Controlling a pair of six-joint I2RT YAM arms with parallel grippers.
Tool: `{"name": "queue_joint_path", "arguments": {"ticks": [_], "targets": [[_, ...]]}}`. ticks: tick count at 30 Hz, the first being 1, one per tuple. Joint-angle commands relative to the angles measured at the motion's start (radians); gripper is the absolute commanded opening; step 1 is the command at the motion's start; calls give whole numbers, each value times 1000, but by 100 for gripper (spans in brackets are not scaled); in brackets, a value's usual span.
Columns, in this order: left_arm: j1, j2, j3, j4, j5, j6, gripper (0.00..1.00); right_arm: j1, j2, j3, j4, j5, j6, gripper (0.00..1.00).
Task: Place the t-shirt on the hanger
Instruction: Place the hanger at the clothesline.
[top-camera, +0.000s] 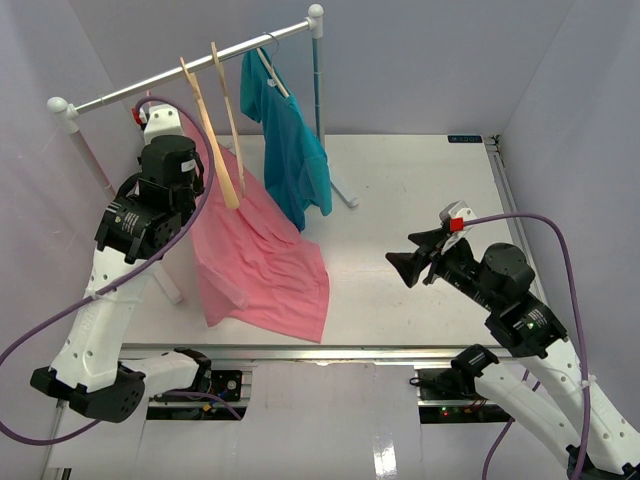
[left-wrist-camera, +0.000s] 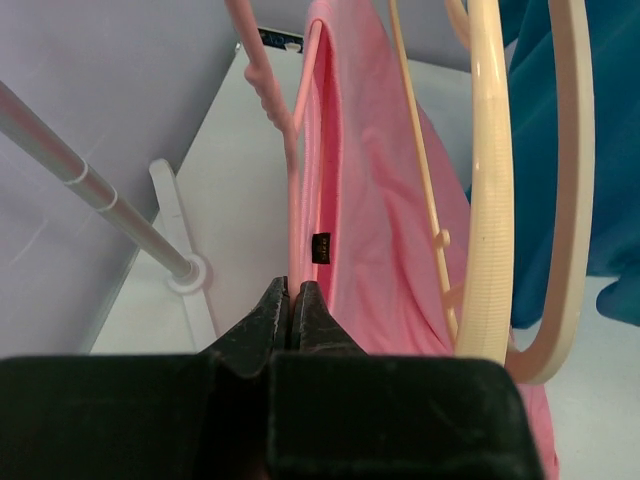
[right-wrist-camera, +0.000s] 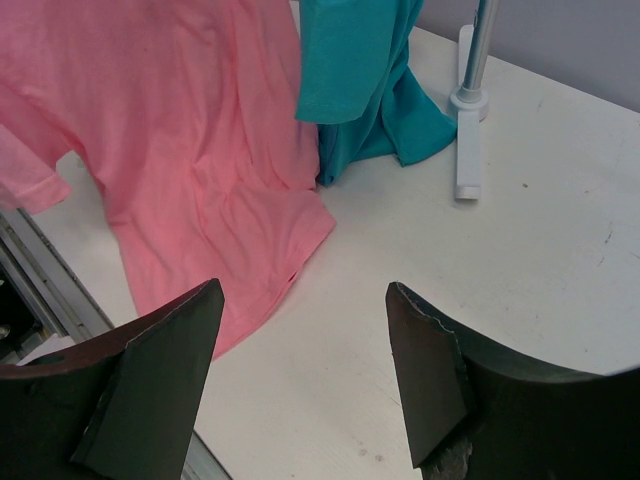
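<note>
The salmon-pink t-shirt (top-camera: 260, 265) hangs from beside my left wrist, and its lower half lies on the table. It also shows in the left wrist view (left-wrist-camera: 380, 200) and the right wrist view (right-wrist-camera: 170, 130). The thin pink hanger (left-wrist-camera: 297, 170) runs along the shirt's collar edge, its ridged hook end up near the top. My left gripper (left-wrist-camera: 292, 300) is shut on the hanger's thin bar at the collar; the wrist hides it in the top view. My right gripper (top-camera: 408, 268) is open and empty over bare table, right of the shirt's hem (right-wrist-camera: 305, 330).
A rack rod (top-camera: 190, 68) carries two tan wooden hangers (top-camera: 215, 140), close beside the pink shirt (left-wrist-camera: 485, 180), and a teal shirt (top-camera: 295, 150). The rack's foot (right-wrist-camera: 468, 150) and left post (left-wrist-camera: 100, 195) stand on the table. The table's front edge is near the hem.
</note>
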Motion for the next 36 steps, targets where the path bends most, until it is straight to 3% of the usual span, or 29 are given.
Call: {"name": "queue_joint_path", "arguments": {"ticks": [1,10,17,36], "targets": [[22,-4,53,72,-62,54,0,-2,-25,-18,48,-33,12,73],[178,26,33,144,-23,104,0,-3,-46,-37,59,-61,20,73],[344,85,28,168,160,97,0,-1,-67,-51,59,-75,25,73],[351,32,-105,380,152,95,0,0,-59,-49,58,-99,28,73]]}}
